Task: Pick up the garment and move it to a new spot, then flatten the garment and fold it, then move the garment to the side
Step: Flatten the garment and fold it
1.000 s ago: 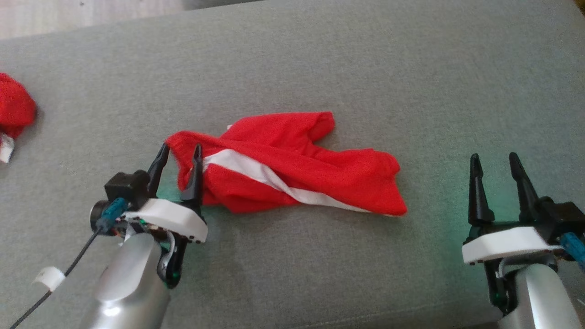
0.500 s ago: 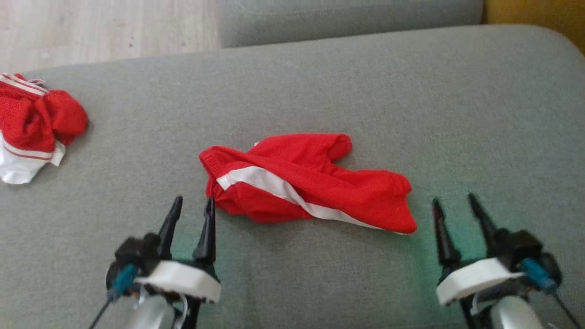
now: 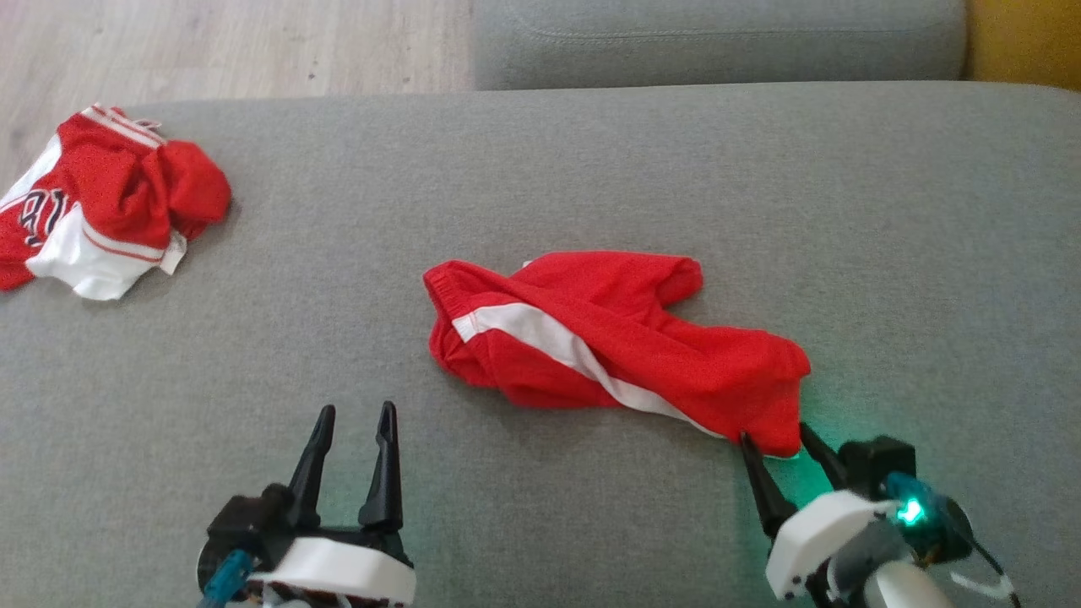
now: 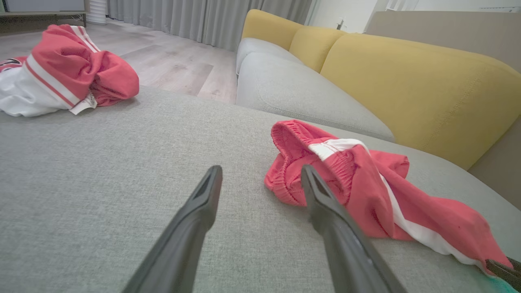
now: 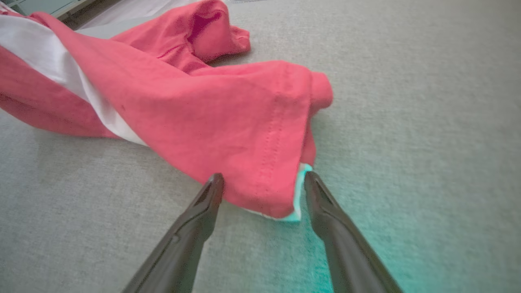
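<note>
Since a second ago the left gripper has drawn back from the waistband end of the red shorts. The right gripper has come forward to the opposite end, and the head camera has shifted as well. The shorts lie crumpled in the middle of the grey sofa cushion. A white stripe runs along them, with the waistband toward the robot's left and a leg hem toward its right. The left jaws stand spread and empty over bare cushion, near the waistband but apart from it. In the left wrist view one finger overlaps the elastic edge, though that looks like line of sight only. The right jaws are spread too, with the hem corner lying between the two fingertips; whether either tip touches the cloth I cannot tell. A second red and white garment lies bunched at the cushion's far left, well apart from the shorts. Green light tints the cushion beside the right gripper.
</note>
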Available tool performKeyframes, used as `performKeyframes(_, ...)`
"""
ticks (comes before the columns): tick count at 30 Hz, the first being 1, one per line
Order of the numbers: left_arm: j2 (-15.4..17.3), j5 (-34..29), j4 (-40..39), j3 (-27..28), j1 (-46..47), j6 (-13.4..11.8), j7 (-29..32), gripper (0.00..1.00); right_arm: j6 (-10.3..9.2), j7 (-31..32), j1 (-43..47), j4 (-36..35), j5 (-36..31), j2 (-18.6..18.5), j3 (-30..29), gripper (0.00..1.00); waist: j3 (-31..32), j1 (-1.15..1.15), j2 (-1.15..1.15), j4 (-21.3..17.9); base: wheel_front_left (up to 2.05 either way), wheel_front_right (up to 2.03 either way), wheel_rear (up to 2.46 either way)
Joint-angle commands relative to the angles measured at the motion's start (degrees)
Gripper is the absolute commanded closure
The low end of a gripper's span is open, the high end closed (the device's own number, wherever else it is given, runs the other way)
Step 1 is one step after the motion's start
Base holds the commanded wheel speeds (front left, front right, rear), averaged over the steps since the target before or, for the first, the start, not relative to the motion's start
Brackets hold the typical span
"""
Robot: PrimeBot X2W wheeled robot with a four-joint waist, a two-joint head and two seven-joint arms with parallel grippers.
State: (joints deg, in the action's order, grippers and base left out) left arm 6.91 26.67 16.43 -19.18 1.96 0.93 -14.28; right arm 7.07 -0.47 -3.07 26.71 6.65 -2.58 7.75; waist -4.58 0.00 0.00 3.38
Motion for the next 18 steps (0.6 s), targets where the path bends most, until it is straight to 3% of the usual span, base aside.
performKeyframes(1,0.38,-0.09,-2.09,1.67,1.24,-0.45,-0.35,0.0,0.42,-0.25,-3.03,-1.47,0.65,-0.3,1.7,0.26,-0.25,0.0,0.0,0.37,0.0,0.0,0.0)
performKeyframes(2,0.51,-0.06,-2.28,1.73,1.16,-0.54,-0.31,0.0,0.42,-0.28,-3.4,-1.2,0.84,-0.3,2.0,0.53,-0.32,0.0,0.0,0.5,0.0,0.0,0.0)
performKeyframes(3,0.65,-0.05,-2.42,1.78,1.12,-0.63,-0.29,0.0,0.42,-0.35,-3.76,-0.96,0.93,-0.3,2.32,0.73,-0.39,0.0,0.0,0.6,0.0,0.0,0.0)
performKeyframes(6,0.86,-0.02,-2.81,1.84,1.02,-0.95,-0.24,0.0,0.42,-0.53,-4.8,-0.25,1.56,-0.3,2.87,1.0,-0.59,0.0,0.0,0.78,0.0,0.0,0.0)
performKeyframes(13,1.13,0.12,-3.66,2.03,0.9,-1.6,-0.25,0.0,0.42,-3.35,-8.57,-1.62,3.48,-0.33,2.99,1.0,-0.79,0.0,0.0,0.59,0.0,0.0,0.0)
performKeyframes(18,1.13,0.04,-4.51,1.89,1.34,-1.59,-0.32,0.0,0.42,-2.92,-13.47,-0.97,3.78,-0.56,-1.28,1.0,-0.91,0.0,0.0,1.12,0.0,0.0,0.0)
